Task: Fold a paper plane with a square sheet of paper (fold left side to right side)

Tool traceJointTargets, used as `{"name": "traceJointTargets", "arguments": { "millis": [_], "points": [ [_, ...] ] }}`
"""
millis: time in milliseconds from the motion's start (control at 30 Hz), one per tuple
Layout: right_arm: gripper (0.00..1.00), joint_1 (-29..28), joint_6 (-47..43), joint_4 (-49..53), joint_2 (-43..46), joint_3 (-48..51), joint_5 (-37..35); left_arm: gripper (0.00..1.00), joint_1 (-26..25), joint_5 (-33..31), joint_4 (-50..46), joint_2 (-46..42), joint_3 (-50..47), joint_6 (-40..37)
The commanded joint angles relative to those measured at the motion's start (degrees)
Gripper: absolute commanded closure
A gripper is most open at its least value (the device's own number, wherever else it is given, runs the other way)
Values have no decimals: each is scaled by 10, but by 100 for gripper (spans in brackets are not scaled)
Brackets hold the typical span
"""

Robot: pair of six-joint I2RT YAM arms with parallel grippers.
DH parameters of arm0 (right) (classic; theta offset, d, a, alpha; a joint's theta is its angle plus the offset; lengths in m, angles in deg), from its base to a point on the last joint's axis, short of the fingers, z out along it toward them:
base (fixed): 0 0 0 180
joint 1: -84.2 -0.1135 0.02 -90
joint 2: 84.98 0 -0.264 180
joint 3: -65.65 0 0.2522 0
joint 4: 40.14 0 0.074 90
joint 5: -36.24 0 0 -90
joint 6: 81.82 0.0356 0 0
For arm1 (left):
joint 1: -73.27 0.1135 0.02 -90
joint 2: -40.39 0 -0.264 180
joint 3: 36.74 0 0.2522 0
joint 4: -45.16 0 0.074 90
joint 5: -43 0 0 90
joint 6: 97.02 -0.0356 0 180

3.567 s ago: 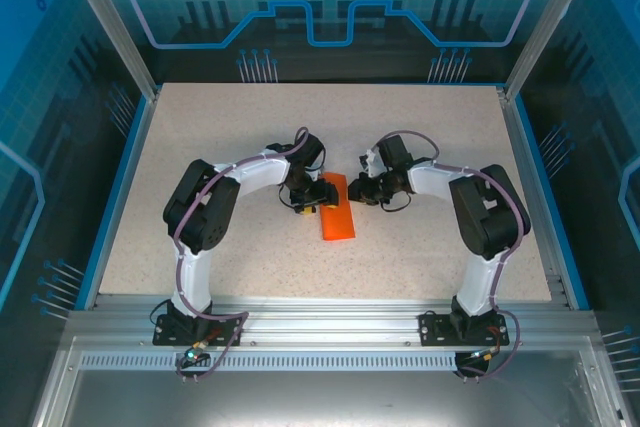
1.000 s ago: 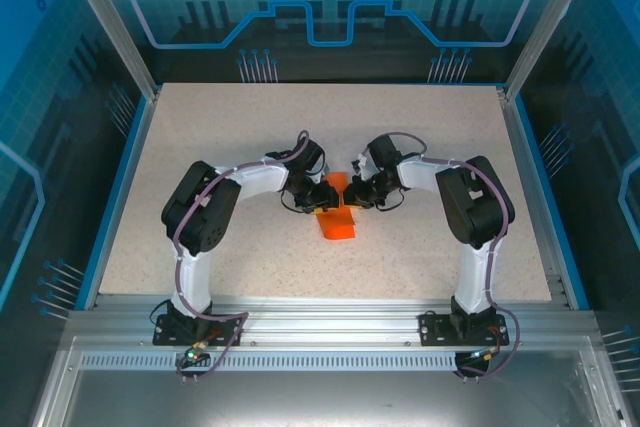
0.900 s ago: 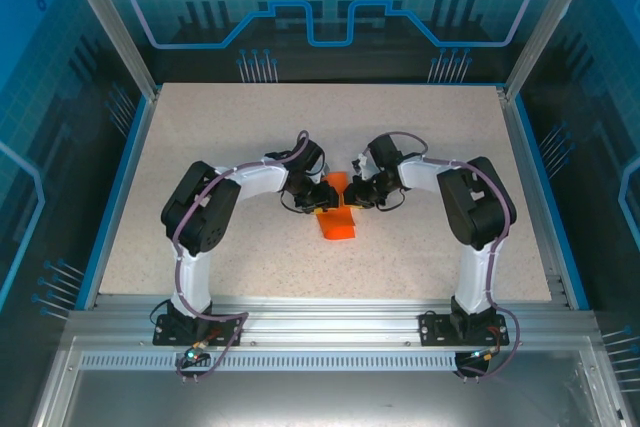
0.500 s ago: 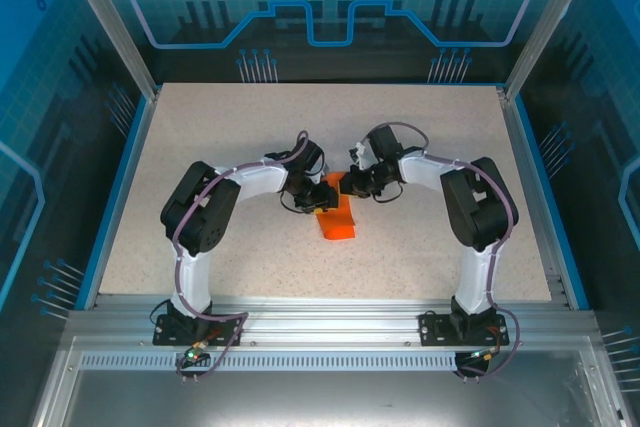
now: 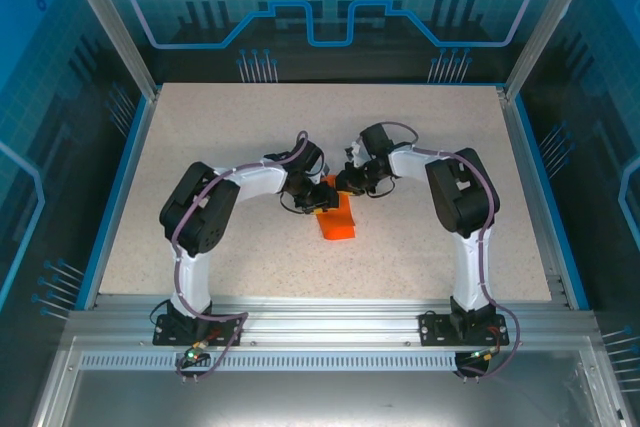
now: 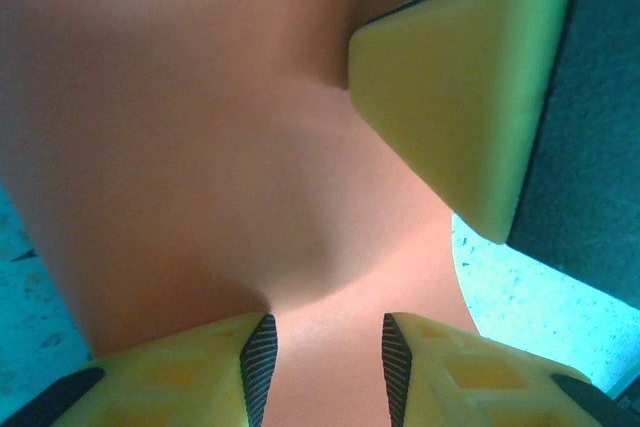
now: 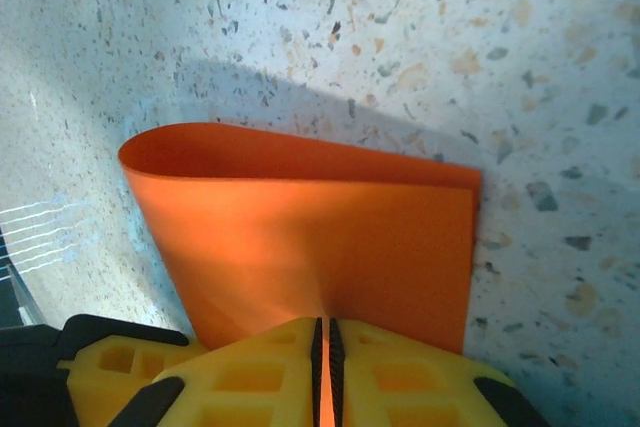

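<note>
Orange-red square sheet of paper (image 5: 338,223), doubled over, lay mid-table on the speckled beige table (image 5: 200,147); its bend, at 9 o'clock in the right wrist view, was rounded and uncreased. The right gripper (image 7: 323,332) was clenched on both layers, while the left gripper (image 6: 325,347) straddled the sheet with jaws parted. The step probably called for keeping the edges aligned, then pressing the bend flat. Both arms bowed outward, wrists meeting at the sheet's 12 o'clock end.

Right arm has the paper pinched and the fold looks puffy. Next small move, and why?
Probably ease the right gripper down so the pinched edge of the square sheet of paper lies flat. Its fold is a rounded loop, not creased, and the left gripper sits open over the sheet.
</note>
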Motion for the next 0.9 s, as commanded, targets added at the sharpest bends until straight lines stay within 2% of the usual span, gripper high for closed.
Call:
{"name": "traceJointTargets", "arguments": {
  "millis": [0,533,867],
  "points": [
    [87,-5,1,48,-26,-4,-45,59,-3,-15,-31,-4,-38,-5],
    [87,-10,8,65,-27,7,-73,54,-20,37,55,-97,-172,0],
    [87,-14,8,67,-28,5,-73,50,-41,60,94,-132,-211,1]
  ]
}}
